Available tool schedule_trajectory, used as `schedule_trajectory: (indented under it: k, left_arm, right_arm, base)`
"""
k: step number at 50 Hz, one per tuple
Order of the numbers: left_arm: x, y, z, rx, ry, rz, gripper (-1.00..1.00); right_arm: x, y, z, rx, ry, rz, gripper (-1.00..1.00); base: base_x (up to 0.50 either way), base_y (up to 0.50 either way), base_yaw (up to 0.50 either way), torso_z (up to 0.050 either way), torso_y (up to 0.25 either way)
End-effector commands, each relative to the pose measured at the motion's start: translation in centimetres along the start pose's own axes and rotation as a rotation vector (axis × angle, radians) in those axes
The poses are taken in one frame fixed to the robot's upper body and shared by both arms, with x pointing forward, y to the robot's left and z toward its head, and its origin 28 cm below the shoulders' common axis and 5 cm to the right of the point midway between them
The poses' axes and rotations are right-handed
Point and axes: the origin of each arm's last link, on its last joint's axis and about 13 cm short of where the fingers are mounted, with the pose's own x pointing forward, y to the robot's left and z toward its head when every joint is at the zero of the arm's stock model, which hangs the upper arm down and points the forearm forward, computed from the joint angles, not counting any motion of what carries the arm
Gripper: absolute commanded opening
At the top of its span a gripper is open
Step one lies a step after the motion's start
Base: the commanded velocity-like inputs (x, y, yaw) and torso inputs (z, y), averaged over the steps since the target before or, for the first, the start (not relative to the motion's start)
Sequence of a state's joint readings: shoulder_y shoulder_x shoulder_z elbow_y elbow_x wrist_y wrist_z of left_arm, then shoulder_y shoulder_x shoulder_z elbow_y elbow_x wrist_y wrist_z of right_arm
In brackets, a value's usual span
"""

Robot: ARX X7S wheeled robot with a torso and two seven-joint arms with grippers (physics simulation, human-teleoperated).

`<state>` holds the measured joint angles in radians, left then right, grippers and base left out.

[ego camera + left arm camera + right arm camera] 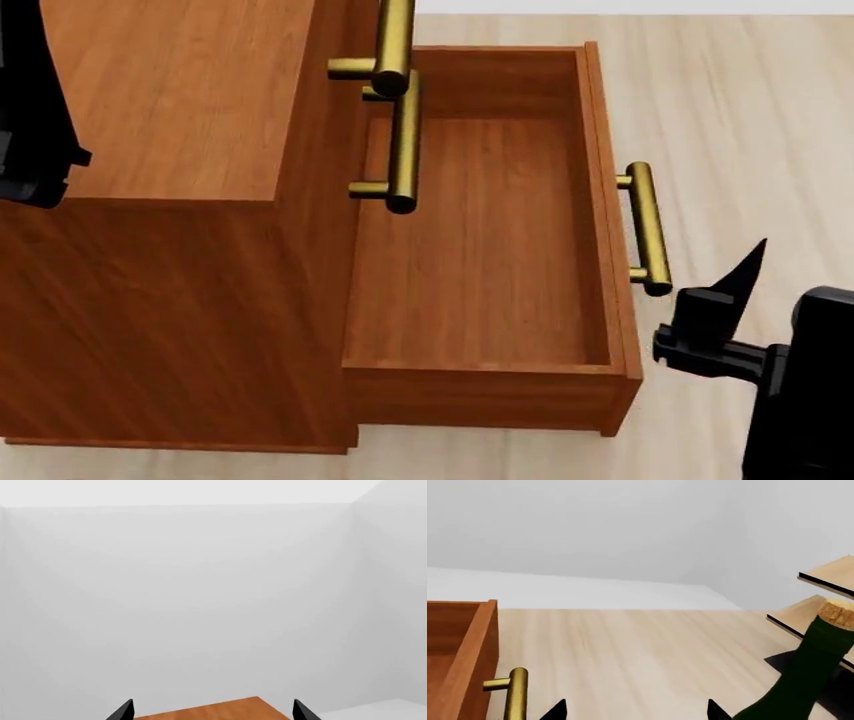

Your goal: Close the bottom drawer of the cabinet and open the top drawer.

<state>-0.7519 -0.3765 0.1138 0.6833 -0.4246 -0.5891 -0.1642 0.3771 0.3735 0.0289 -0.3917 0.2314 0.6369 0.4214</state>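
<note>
The reddish-brown cabinet is seen from above in the head view. Its bottom drawer stands pulled far out and empty, with its brass handle on the outer front. The top drawer's handle sits close to the cabinet front, above the middle handle. My right gripper is open and empty, just beyond the bottom handle, which lies beside one fingertip. One right finger shows by that handle's near end. My left gripper is open over the cabinet top.
A dark green corked bottle stands close to my right gripper, in front of a pale wooden rack. A pale wood tabletop stretches beyond the drawer, with white walls behind. My left arm hangs over the cabinet's left side.
</note>
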Motion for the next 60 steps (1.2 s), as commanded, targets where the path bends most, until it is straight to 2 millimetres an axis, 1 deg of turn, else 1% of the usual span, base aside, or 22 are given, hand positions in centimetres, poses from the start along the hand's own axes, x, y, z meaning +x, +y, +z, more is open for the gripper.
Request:
schedule_trajectory:
  k: [1,27,50,60]
  left_arm:
    - [0.0,0.1,0.0,0.003,0.0,0.001,1.0]
    - [-0.2,0.1,0.1,0.011,0.001,0.002,1.0]
    - [-0.1,0.3,0.2,0.015,-0.003,0.004,1.0]
    - [-0.1,0.3,0.1,0.016,-0.001,0.003,1.0]
  right_arm:
    - [0.5,-0.2,-0.7,-0.006,0.023,-0.038,1.0]
    - [1.7,-0.1,-2.6,0.025,0.093,-0.038,1.0]
    - [2.7,0.7,-5.0,0.03,0.157,-0.031,1.0]
    - [2.8,0.9,-5.7,0.028,0.179,-0.028,1.0]
  base:
    - [0.0,0.0,0.0,0.0,0.0]
    - [0.0,0.0,0.0,0.0,0.0]
    - [0.0,0.0,0.0,0.0,0.0]
    - [0.0,0.0,0.0,0.0,0.0]
